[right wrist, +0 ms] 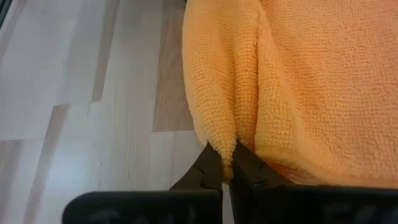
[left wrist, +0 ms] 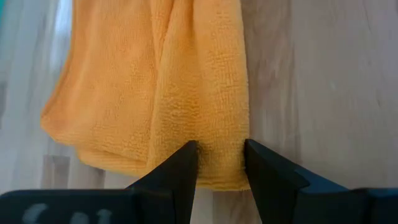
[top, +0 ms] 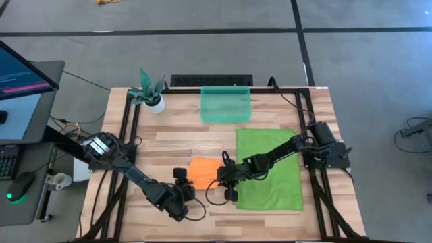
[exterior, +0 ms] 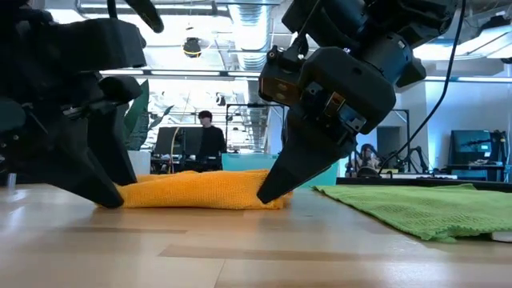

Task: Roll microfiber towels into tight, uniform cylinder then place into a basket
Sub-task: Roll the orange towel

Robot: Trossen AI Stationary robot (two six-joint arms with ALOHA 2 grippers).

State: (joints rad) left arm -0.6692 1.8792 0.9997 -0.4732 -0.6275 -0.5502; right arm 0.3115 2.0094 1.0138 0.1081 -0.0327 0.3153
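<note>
The orange towel (top: 204,171) lies bunched in loose folds on the table near the front, between my two grippers. My left gripper (top: 185,183) is at its left end and part open around a thick fold. My right gripper (top: 223,181) is at its right end, shut on a small ridge of cloth. The green towel (top: 268,169) lies spread flat on the table to the right, under my right arm. The teal basket (top: 226,104) stands at the far edge, with nothing showing in it. My left gripper has a thick rolled fold at the orange towel's edge (left wrist: 221,163) between its two part-open fingers (left wrist: 181,163), not yet gripped, slanting down from the near left. The towel rests on the table (exterior: 192,192). My right gripper pinches a narrow raised ridge at the towel's opposite edge (right wrist: 227,144) between its shut fingertips (right wrist: 209,163), slanting down from the right. That end also lies on the table (exterior: 276,200).
A potted plant (top: 150,93) stands at the far left corner of the table. Bare wood shows between the orange towel and the basket (top: 182,138). A person stands in the room beyond the table (exterior: 210,140).
</note>
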